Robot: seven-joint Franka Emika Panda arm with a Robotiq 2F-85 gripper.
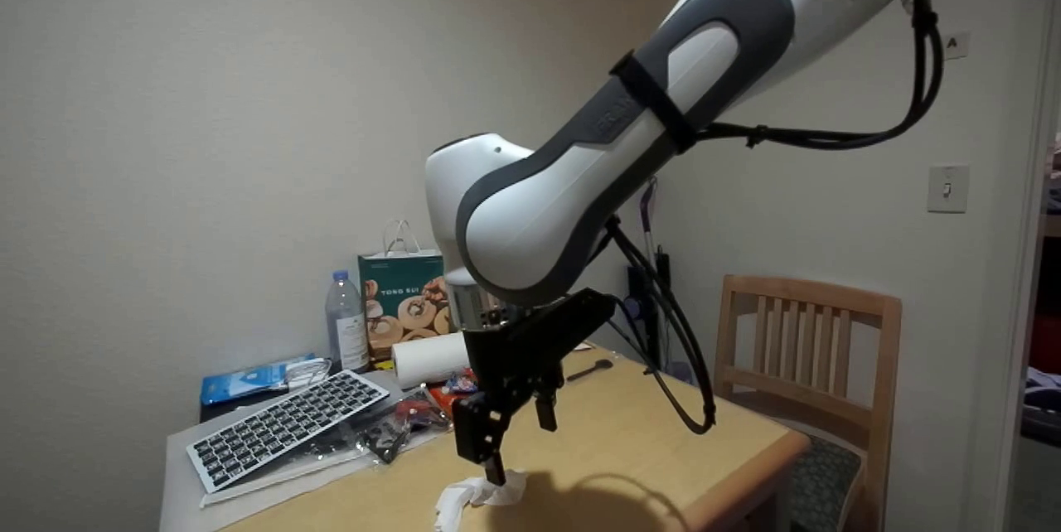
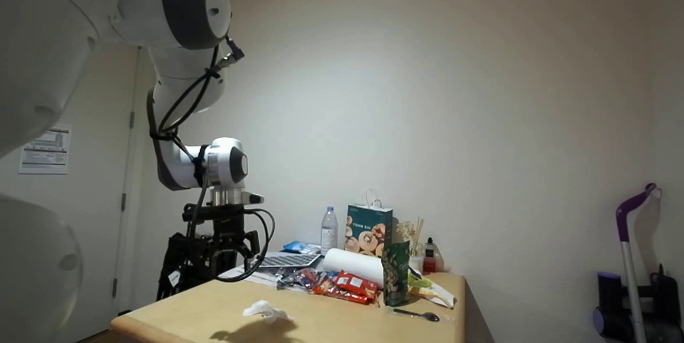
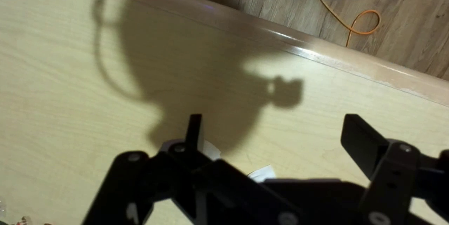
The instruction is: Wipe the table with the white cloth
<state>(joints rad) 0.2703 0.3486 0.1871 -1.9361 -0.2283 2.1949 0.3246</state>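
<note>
The white cloth lies crumpled on the light wooden table. It also shows on the table in an exterior view. In the wrist view only small pieces of the cloth show, and the rest is hidden behind the gripper. My gripper points down above the table, close to the cloth in the picture. In the wrist view the fingers of the gripper stand wide apart with nothing between them. I cannot tell the exact height of the fingertips above the cloth.
A keyboard, a paper roll, a bottle and a green paper bag are at the table's wall side. Red packets, a green pouch and a black spoon also lie there. A chair stands beside the table.
</note>
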